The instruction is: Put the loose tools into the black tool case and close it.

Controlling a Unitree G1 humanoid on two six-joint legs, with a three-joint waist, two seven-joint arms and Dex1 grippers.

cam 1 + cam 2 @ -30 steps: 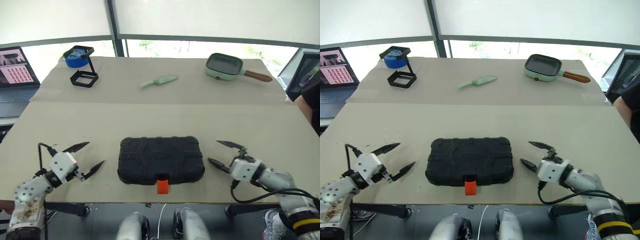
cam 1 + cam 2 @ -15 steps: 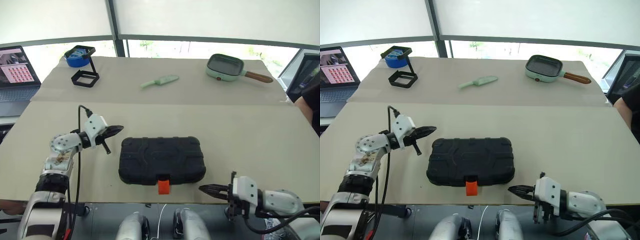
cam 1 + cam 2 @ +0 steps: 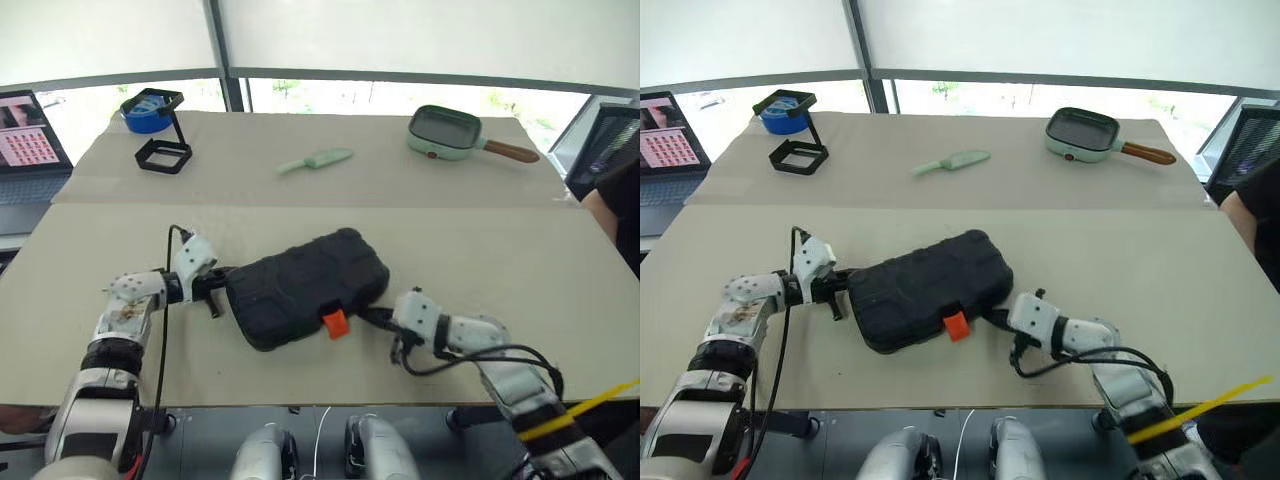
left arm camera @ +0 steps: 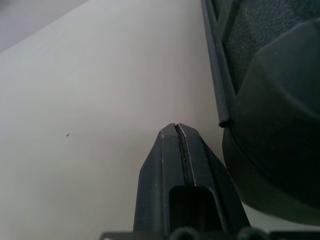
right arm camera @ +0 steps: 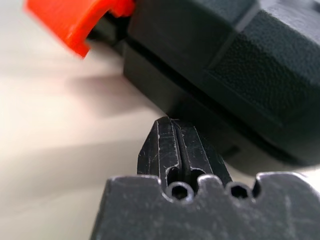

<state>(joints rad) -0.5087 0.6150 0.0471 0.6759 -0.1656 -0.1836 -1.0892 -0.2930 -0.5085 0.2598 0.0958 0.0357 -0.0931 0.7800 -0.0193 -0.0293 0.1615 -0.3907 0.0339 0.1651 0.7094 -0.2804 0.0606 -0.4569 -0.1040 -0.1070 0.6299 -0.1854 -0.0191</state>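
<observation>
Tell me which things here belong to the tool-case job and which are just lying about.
Job:
- black tool case, closed, skewed on the table
- its orange latch
- left gripper, shut, at the case's left end
- right gripper, shut, beside the latch

Lying about:
- mint-green knife
- green frying pan
- blue tape roll
- black square frame
- laptop

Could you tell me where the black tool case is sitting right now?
The black tool case lies closed and skewed at the near middle of the table, between the left gripper and the right gripper.
</observation>
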